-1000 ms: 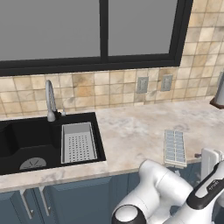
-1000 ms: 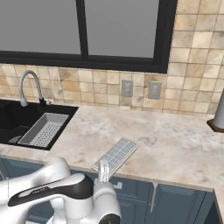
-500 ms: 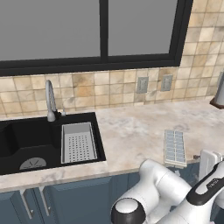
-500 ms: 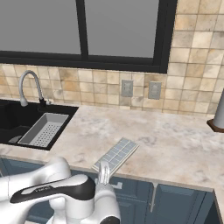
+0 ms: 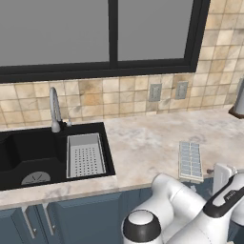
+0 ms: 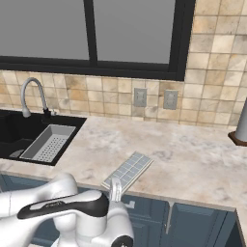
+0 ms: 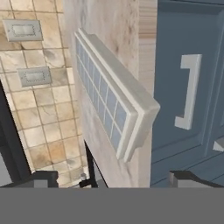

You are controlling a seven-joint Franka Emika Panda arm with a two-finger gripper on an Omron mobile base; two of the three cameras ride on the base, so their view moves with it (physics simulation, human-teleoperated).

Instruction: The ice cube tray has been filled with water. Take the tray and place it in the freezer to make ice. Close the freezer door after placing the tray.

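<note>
Ice cube tray point(image 5: 190, 160) lies at the counter's point(image 5: 143, 147) front edge, 4 o'clock of the sink point(image 5: 47, 152). We're approaching, hand point(image 7: 111, 179) spread; next, we close on its overhanging end.

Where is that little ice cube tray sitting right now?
The ice cube tray lies flat at the front edge of the counter, right of the sink, its near end poking slightly past the edge above the blue cabinets.
</note>
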